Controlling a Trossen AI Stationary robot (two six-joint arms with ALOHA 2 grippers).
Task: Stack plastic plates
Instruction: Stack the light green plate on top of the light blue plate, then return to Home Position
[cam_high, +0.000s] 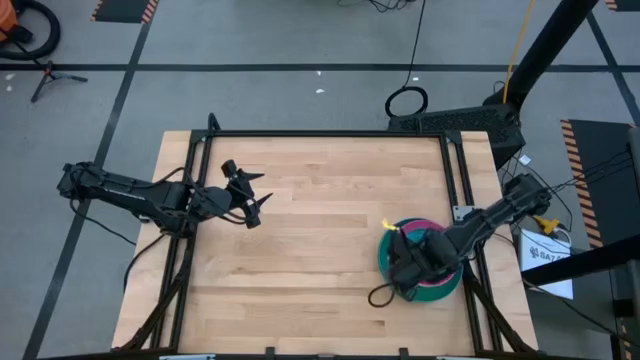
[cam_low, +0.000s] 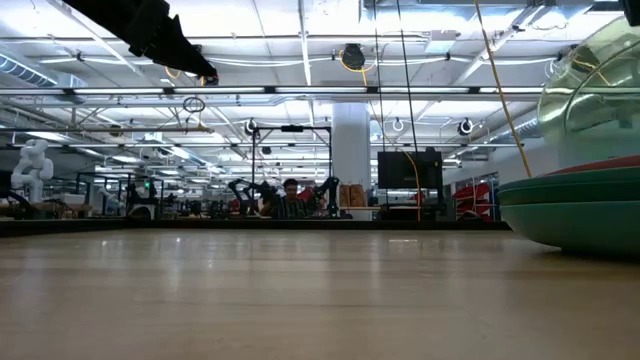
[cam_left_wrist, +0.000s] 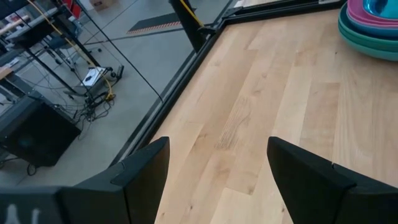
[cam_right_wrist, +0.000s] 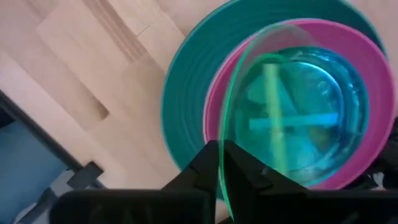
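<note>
A stack of plastic plates sits near the table's right edge: teal at the bottom, then magenta, then blue. My right gripper hangs over this stack, pointing down, shut on a see-through greenish plate. My left gripper waits open over the table's left part with nothing between its fingers. From there the stack shows far off. My right gripper pinches the see-through plate's thin rim between its two fingers, coming from above and pointing down. The plate is tilted above the stack. Whether its lower part touches the stack I cannot tell.
Bare wood lies between the two arms. A black frame rail runs round the table. A dark cable loop lies beside the stack on its near left. People and other equipment show in the room beyond the table.
</note>
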